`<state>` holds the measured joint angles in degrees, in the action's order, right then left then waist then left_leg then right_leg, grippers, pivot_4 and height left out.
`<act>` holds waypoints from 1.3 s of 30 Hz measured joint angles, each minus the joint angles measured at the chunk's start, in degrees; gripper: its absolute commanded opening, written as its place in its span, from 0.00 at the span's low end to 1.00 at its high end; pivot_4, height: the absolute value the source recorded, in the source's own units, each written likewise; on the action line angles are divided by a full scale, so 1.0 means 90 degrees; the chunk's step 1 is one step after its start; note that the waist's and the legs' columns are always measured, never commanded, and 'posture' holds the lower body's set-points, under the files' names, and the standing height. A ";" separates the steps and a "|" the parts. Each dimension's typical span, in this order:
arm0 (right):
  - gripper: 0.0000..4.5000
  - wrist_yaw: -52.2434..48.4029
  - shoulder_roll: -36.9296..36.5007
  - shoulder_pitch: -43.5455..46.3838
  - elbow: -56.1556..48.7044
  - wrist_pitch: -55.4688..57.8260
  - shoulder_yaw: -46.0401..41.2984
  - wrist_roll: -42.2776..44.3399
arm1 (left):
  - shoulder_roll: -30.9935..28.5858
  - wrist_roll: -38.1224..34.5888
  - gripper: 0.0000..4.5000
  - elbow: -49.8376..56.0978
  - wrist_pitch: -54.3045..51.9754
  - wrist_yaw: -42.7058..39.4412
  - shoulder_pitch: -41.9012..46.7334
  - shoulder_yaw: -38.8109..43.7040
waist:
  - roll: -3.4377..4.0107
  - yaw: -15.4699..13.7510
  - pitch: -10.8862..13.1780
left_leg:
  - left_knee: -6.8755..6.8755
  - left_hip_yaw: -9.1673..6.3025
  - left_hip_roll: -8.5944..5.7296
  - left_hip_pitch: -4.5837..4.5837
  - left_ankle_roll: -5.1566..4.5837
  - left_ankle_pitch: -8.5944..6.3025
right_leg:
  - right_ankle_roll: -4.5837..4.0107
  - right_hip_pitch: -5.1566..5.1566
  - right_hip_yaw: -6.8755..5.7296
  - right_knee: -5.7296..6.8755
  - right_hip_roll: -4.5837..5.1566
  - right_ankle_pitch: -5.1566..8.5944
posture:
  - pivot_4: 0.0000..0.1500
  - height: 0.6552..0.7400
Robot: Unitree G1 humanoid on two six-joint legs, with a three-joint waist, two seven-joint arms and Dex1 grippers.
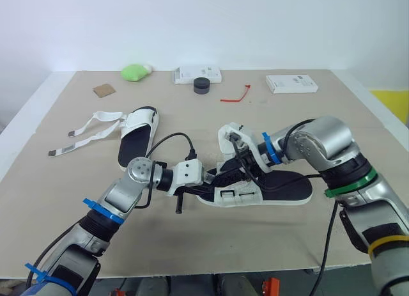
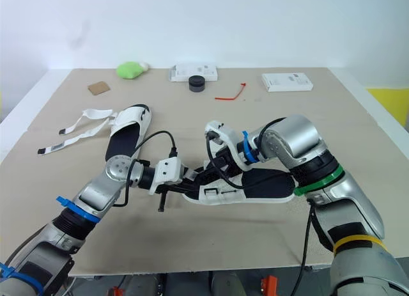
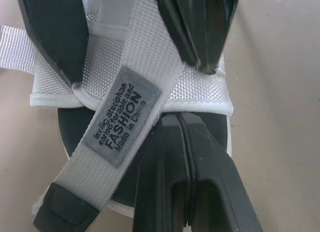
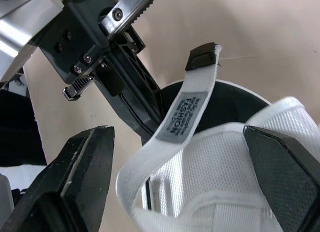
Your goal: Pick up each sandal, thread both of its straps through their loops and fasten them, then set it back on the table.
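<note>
The nearer sandal lies sole-down at the middle of the worktop, black footbed up. Its length runs from 9 to 3 o'clock, and its white mesh upper is gathered at the 9 o'clock end. A labelled strap printed FASHION curls up off that upper, its black-tipped end loose in the air and through no loop.

The right gripper comes in from 3 o'clock above the footbed. Its jaws are spread wide, one finger on each side of the mesh upper, and nothing is clamped between them. The left gripper reaches in from 9 o'clock to the same end of the sandal. Its jaws are pressed together with the tips against the edge of the labelled strap; I cannot tell whether any webbing is pinched between them.

The other sandal rests at 10 o'clock from the first, well apart from it and also sole-down. Its white straps are undone and trail flat over the worktop toward 9 o'clock.

Along the far side, at 12 o'clock, sits a white box with a black puck just beside it at its 6 o'clock edge. A red tie lies near them toward 1 o'clock, and a second white box is farther round at 2 o'clock. At 11 o'clock there is a green lump, with a brown card near it at its 8 o'clock side
</note>
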<state>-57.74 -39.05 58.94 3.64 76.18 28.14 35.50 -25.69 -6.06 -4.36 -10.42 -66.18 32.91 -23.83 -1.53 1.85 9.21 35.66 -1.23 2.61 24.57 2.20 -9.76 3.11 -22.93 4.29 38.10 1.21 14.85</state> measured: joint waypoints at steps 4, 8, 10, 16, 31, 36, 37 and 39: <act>0.99 -0.0371 0.0015 0.0396 0.0481 -0.0059 0.0095 -0.0157 | -0.0001 0.0000 0.00 0.0051 -0.0002 0.0055 -0.0058 0.0012 | 0.0004 0.0000 0.0003 | 0.0002 0.0001 0.0000 0.0002 -0.0001 0.0000 | 0.0000 -0.0005 0.0001 0.0001 0.0000 -0.0003 | 1.00 1.00; 0.99 -0.0796 -0.0010 0.0948 0.0757 -0.0193 0.0100 -0.0259 | 0.0000 -0.0001 0.00 0.0062 -0.0002 0.0066 -0.0081 0.0015 | 0.0005 -0.0002 0.0003 | -0.0001 -0.0001 0.0002 0.0004 -0.0001 0.0001 | -0.0003 -0.0007 -0.0001 0.0001 -0.0001 -0.0001 | 1.00 1.00; 0.99 -0.0970 -0.0003 0.0984 0.0904 -0.0351 0.0288 -0.0456 | 0.0005 -0.0001 0.00 0.0060 -0.0002 0.0071 -0.0081 0.0015 | 0.0005 -0.0003 0.0003 | 0.0000 0.0001 0.0000 0.0005 -0.0001 0.0001 | -0.0003 -0.0007 -0.0001 0.0000 0.0000 -0.0001 | 1.00 1.00; 0.99 -0.1216 0.0090 0.0708 0.1065 -0.0491 0.0647 -0.0797 | 0.0011 -0.0001 0.00 0.0059 -0.0002 0.0073 -0.0084 0.0015 | 0.0006 -0.0003 0.0003 | 0.0001 0.0001 0.0000 0.0010 -0.0001 0.0001 | 0.0005 -0.0012 -0.0001 0.0001 0.0000 -0.0005 | 1.00 1.00; 0.87 -0.1490 0.0172 0.0465 0.0453 -0.0165 0.0647 -0.0791 | 0.0033 -0.0002 0.00 0.0043 -0.0007 0.0084 -0.0103 0.0059 | 0.0006 -0.0004 0.0003 | 0.0005 -0.0002 0.0000 0.0010 -0.0001 0.0001 | 0.0003 -0.0011 -0.0001 0.0002 0.0000 -0.0006 | 1.00 1.00; 0.35 -0.1475 0.0224 0.0394 0.0452 -0.0113 0.0647 -0.0791 | 0.0042 -0.0002 0.00 0.0038 -0.0008 0.0084 -0.0102 0.0065 | 0.0006 -0.0003 0.0003 | 0.0006 -0.0002 0.0000 0.0010 -0.0001 0.0001 | 0.0002 -0.0012 -0.0001 0.0002 -0.0001 -0.0006 | 1.00 1.00; 0.29 -0.1471 0.0227 0.0392 0.0452 -0.0112 0.0647 -0.0792 | 0.0043 -0.0002 0.00 0.0038 -0.0008 0.0084 -0.0103 0.0065 | 0.0006 -0.0003 0.0003 | 0.0006 -0.0001 0.0000 0.0010 -0.0001 0.0001 | 0.0002 -0.0011 -0.0001 0.0002 0.0000 -0.0006 | 1.00 1.00; 0.05 -0.1457 0.0229 0.0384 0.0452 -0.0107 0.0646 -0.0791 | 0.0045 -0.0002 0.00 0.0037 -0.0008 0.0084 -0.0102 0.0066 | 0.0006 -0.0003 0.0003 | 0.0007 -0.0001 0.0000 0.0010 -0.0001 0.0001 | 0.0002 -0.0011 -0.0001 0.0002 0.0000 -0.0006 | 1.00 1.00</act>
<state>-70.85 -36.98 62.40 7.71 75.22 33.95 28.38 -25.28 -6.08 -4.03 -10.49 -65.42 31.99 -23.23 -1.48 1.82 9.24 35.71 -1.24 2.60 24.66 2.19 -9.75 3.13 -23.03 4.28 38.11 1.21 14.80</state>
